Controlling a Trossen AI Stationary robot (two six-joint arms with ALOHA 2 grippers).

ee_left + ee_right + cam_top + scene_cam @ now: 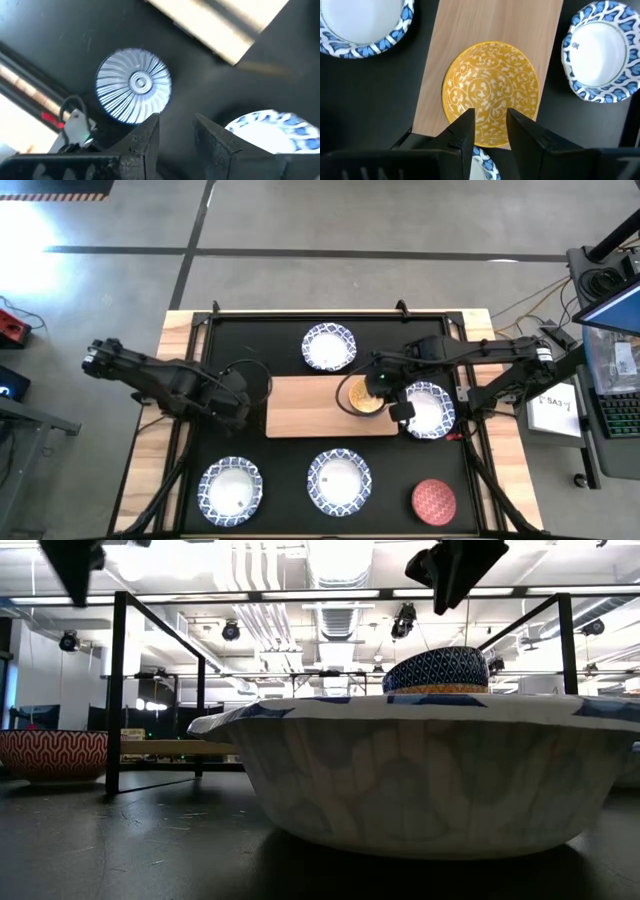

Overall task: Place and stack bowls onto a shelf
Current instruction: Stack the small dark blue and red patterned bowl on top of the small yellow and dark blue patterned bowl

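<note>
Bowls — four wide (329,347), three small (434,500).

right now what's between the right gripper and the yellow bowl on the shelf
Nothing. In the right wrist view the right gripper hangs open directly over the yellow patterned bowl on the wooden shelf, with only open air between.
</note>
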